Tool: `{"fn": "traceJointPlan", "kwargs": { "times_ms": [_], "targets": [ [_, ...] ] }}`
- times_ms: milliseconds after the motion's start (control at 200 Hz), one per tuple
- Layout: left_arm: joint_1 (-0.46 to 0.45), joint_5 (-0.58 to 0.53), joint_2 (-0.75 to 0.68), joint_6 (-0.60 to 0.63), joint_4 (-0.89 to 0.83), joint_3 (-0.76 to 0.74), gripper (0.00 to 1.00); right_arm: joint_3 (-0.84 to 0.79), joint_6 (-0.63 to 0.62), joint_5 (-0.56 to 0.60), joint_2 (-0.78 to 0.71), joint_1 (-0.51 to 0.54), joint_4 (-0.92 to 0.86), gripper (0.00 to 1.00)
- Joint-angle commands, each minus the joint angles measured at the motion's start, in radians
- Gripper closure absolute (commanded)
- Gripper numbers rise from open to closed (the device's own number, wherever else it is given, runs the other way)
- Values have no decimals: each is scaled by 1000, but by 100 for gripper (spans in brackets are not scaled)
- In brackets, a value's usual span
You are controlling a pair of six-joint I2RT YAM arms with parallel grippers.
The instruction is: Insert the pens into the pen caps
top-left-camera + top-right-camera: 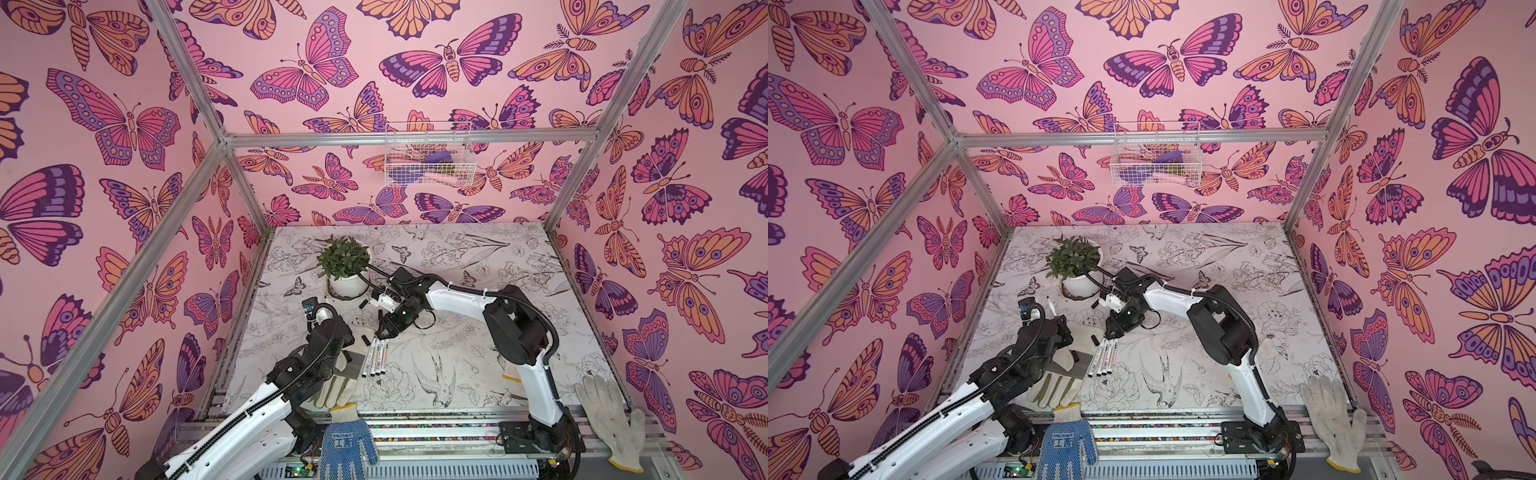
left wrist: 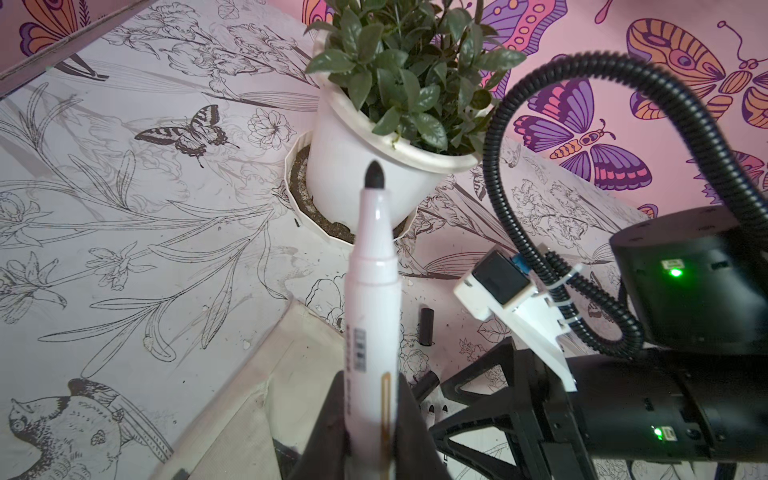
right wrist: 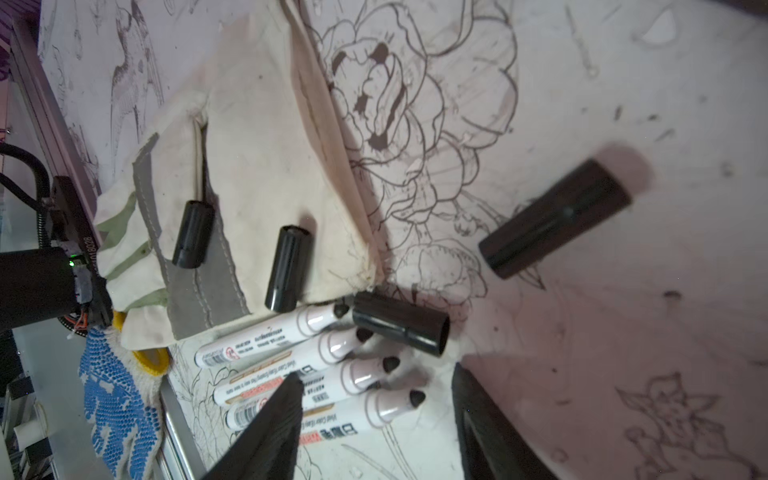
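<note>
The tabletop (image 1: 478, 340) has flowers and birds drawn on it. In both top views a green plant (image 1: 344, 257) in a white pot stands at about 10 o'clock on it; a pale glove (image 1: 328, 390) with a grey patch lies at about 8 o'clock. A blue dotted glove (image 1: 347, 446) hangs over the front rail at about 6 o'clock.

The left gripper (image 2: 369, 399) has its jaws closed tight on one pen (image 2: 372, 291); that pen's dark tip is bare and points toward the pot. The right gripper (image 3: 376, 376) hangs low over the tips of the other pens; its jaws stand apart with nothing between them.

The four pens (image 3: 291, 361) lie side by side on the tabletop at about 7 o'clock, just beside the pale glove; all their tips are bare.

Two caps (image 3: 286, 270) rest on the pale glove. A third cap (image 3: 401, 328) lies on its side, touching the tip of the pen nearest the glove; a fourth cap (image 3: 552, 224) lies alone on the bare tabletop, between the pens and the pot.
</note>
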Motion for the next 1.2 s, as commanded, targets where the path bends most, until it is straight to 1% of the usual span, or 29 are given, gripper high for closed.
{"fn": "traceJointPlan", "kwargs": {
  "times_ms": [0, 220, 346, 411, 561, 676, 846, 926, 1197],
  "targets": [
    [0, -23, -22, 12, -40, 15, 100, 46, 16, -32, 37, 3, -14, 40],
    [1, -24, -41, 14, -67, 21, 100, 104, 50, -42, 91, 6, -11, 42],
    [1, -23, -45, 14, -77, 21, 100, 122, 51, 14, 99, 21, -5, 43],
    [1, -21, -48, 14, -81, 22, 100, 121, 32, 70, 93, 33, -11, 43],
    [1, -20, -53, 11, -83, 20, 100, 99, -31, 267, 74, 69, -34, 44],
    [1, -15, -57, 10, -83, 17, 100, 91, -32, 410, 78, 84, -41, 44],
    [1, -17, -64, 10, -82, 15, 100, 86, -43, 547, 68, 85, -67, 44],
    [1, -21, -65, 8, -83, 15, 100, 60, -48, 573, 47, 82, -56, 44],
    [1, -26, -48, 8, -81, 23, 100, -5, -33, 589, -28, 72, -27, 44]
  ]
}}
